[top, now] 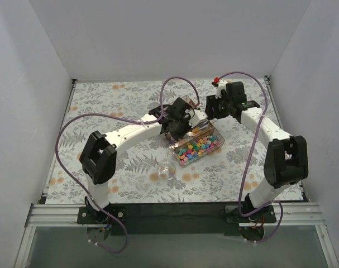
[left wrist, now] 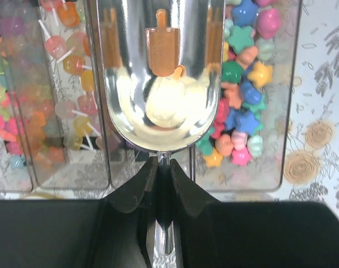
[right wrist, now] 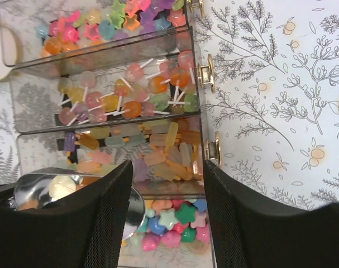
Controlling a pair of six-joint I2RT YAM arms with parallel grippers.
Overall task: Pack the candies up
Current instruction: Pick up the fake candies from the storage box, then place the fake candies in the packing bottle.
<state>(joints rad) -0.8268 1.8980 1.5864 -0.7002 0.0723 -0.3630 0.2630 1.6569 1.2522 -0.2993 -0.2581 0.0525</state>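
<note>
A clear compartment box (top: 181, 158) in the middle of the table holds the candies (top: 198, 148). In the left wrist view, bright stars (left wrist: 242, 111) lie to the right and lollipops (left wrist: 74, 84) to the left. My left gripper (left wrist: 163, 162) is shut on the handle of a metal scoop (left wrist: 163, 72), which hangs over the box with an orange popsicle-shaped sweet (left wrist: 162, 50) in its bowl. My right gripper (right wrist: 166, 167) is open above the box's hinged edge, over popsicle sweets (right wrist: 158, 151) and stars (right wrist: 175, 220). Nothing is between its fingers. The scoop (right wrist: 46, 190) shows at its lower left.
A small clear cup (top: 166, 169) stands on the fern-print tablecloth (top: 102, 100) just in front of the box to the left. Metal hinges (right wrist: 205, 72) line the box's right side. White walls close in the table on three sides.
</note>
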